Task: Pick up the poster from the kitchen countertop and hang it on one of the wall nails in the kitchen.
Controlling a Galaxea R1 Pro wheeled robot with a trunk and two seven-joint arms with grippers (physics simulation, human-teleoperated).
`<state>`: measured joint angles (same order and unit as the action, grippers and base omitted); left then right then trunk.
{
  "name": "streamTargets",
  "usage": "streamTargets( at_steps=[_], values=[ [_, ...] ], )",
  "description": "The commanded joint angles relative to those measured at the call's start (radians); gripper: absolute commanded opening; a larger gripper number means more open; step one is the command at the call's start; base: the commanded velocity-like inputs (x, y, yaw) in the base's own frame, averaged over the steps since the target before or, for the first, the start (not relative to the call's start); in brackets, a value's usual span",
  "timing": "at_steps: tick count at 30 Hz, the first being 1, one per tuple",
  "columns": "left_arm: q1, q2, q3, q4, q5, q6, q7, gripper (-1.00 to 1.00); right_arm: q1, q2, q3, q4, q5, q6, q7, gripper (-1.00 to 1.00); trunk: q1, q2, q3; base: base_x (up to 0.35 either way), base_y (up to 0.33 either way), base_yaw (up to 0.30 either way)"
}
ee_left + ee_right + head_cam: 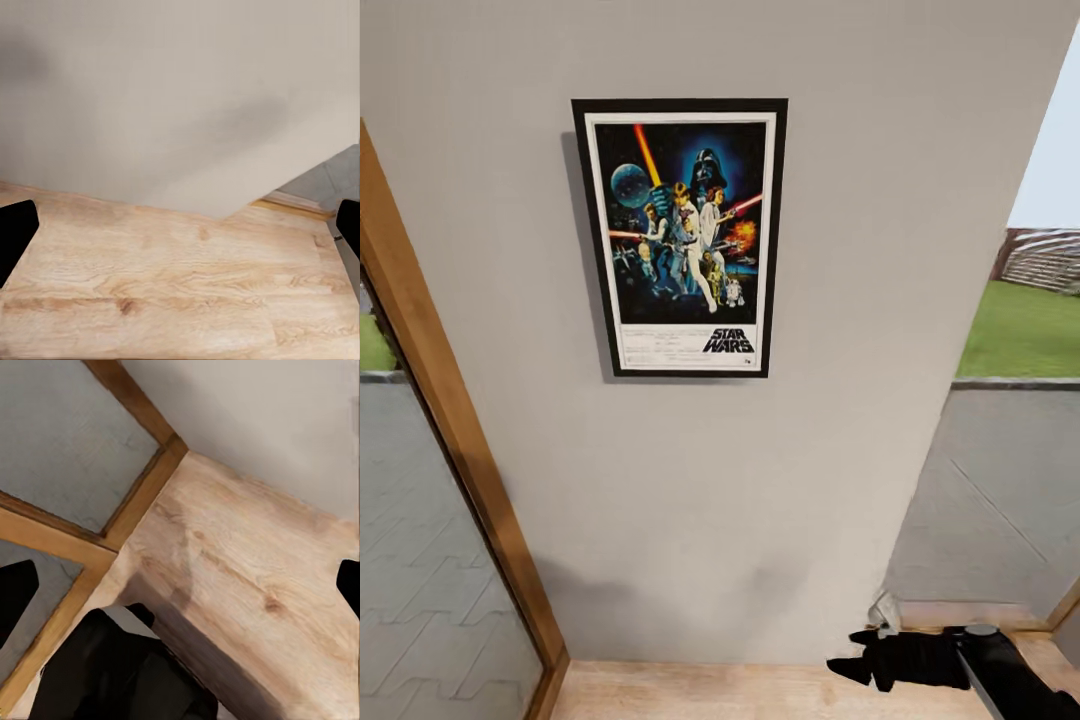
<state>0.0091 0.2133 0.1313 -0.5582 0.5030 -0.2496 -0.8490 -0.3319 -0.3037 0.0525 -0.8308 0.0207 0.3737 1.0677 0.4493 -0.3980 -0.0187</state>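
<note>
The Star Wars poster (680, 237) hangs upright and flat on the pale grey wall (760, 500), with no gripper touching it. No nail head is visible; the frame covers that spot. The kitchen countertop is out of view. Far below the poster, low near the floor, my right gripper (857, 652) is open and empty. In the right wrist view the right gripper (180, 589) has its black fingertips (15, 596) spread wide over the wooden floor. The left gripper (180, 232) is open too, empty, facing the foot of the wall.
A wooden-framed glass door (455, 430) stands to the left of the wall. On the right an opening (1010, 420) looks out on paving and grass. Light wooden floor (710, 692) runs along the wall's base. A dark part of the robot (120, 675) lies below the right wrist.
</note>
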Motion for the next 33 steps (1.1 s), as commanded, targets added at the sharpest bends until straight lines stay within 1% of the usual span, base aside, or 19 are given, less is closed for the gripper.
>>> streamTargets(
  at_steps=[1,3,4,5,8,9,10,11,12,13,15,16,20,22,23,26,27,30,33],
  values=[
    [0.0,0.0,-0.004,-0.001,0.004,0.0,0.036,1.0,0.01,0.004,0.002,0.065,0.004,-0.005,-0.055,1.0,0.001,-0.002,0.0,0.0,0.0,0.0],
    [0.0,-0.001,-0.008,-0.002,0.002,0.0,0.075,1.0,0.017,0.01,0.004,0.132,0.01,-0.026,-0.112,1.0,0.001,-0.002,0.003,0.0,0.0,0.0],
    [0.0,-0.002,-0.011,-0.002,0.001,0.0,0.112,1.0,0.022,0.018,0.004,0.196,0.017,-0.056,-0.171,1.0,0.001,-0.002,0.005,0.0,0.0,0.0],
    [0.0,-0.004,-0.013,-0.003,0.0,0.0,0.155,1.0,0.026,0.032,0.004,0.284,0.026,-0.11,-0.253,1.0,0.001,-0.002,0.007,0.0,0.0,0.0],
    [0.0,-0.004,-0.015,-0.002,-0.001,0.0,0.196,1.0,0.028,0.047,0.005,0.363,0.03,-0.157,-0.325,1.0,0.001,-0.002,0.012,0.0,0.0,0.0],
    [0.0,-0.004,-0.016,-0.003,-0.002,0.001,0.229,1.0,0.028,0.053,0.005,0.409,0.031,-0.178,-0.365,1.0,0.001,-0.002,0.013,0.0,0.0,0.0],
    [0.0,-0.004,-0.016,-0.003,-0.003,0.002,0.248,1.0,0.029,0.056,0.004,0.43,0.031,-0.186,-0.382,1.0,0.001,-0.002,0.015,0.0,0.0,0.0],
    [0.0,-0.004,-0.017,-0.003,-0.008,0.006,0.287,1.0,0.029,0.061,0.004,0.469,0.032,-0.196,-0.415,1.0,0.001,-0.002,0.017,0.0,0.0,0.0],
    [0.0,-0.005,-0.018,-0.003,-0.012,0.009,0.305,1.0,0.029,0.064,0.004,0.488,0.032,-0.2,-0.429,1.0,0.001,-0.002,0.018,0.0,0.0,0.0],
    [0.0,-0.007,-0.019,-0.005,-0.033,0.017,0.338,1.0,0.029,0.07,0.004,0.527,0.033,-0.206,-0.462,1.0,0.001,-0.002,0.02,0.0,0.0,0.0],
    [0.0,-0.009,-0.019,-0.006,-0.054,0.022,0.36,1.0,0.03,0.076,0.004,0.562,0.033,-0.21,-0.491,1.0,0.001,-0.002,0.023,0.0,0.0,0.0],
    [0.0,-0.012,-0.019,-0.006,-0.073,0.026,0.374,1.0,0.03,0.079,0.004,0.596,0.032,-0.214,-0.519,1.0,0.001,-0.002,0.025,0.0,0.0,0.0],
    [0.0,-0.014,-0.018,-0.004,-0.096,0.028,0.389,1.0,0.03,0.083,0.003,0.664,0.03,-0.244,-0.565,1.0,0.001,-0.002,0.032,0.0,0.0,0.0],
    [0.0,-0.015,-0.018,-0.004,-0.104,0.029,0.394,1.0,0.03,0.086,0.003,0.722,0.028,-0.292,-0.596,1.0,0.001,-0.002,0.035,0.0,0.0,0.0],
    [0.0,-0.015,-0.018,-0.004,-0.107,0.029,0.396,1.0,0.03,0.09,0.003,0.76,0.027,-0.328,-0.619,1.0,0.001,-0.002,0.037,0.0,0.0,0.0],
    [0.0,-0.015,-0.018,-0.004,-0.109,0.029,0.396,1.0,0.03,0.103,0.003,0.804,0.025,-0.374,-0.654,1.0,0.001,-0.002,0.042,0.0,0.0,0.0],
    [0.0,-0.015,-0.018,-0.004,-0.11,0.029,0.396,1.0,0.03,0.112,0.002,0.822,0.025,-0.392,-0.678,1.0,0.001,-0.002,0.043,0.0,0.0,0.0],
    [0.0,-0.015,-0.018,-0.003,-0.111,0.029,0.397,1.0,0.03,0.123,0.002,0.838,0.024,-0.409,-0.711,1.0,0.001,-0.002,0.048,0.0,0.0,0.0],
    [0.0,-0.015,-0.018,-0.003,-0.112,0.028,0.398,1.0,0.03,0.147,0.001,0.851,0.023,-0.421,-0.774,1.0,0.001,-0.002,0.051,0.0,0.0,0.0]
  ],
)
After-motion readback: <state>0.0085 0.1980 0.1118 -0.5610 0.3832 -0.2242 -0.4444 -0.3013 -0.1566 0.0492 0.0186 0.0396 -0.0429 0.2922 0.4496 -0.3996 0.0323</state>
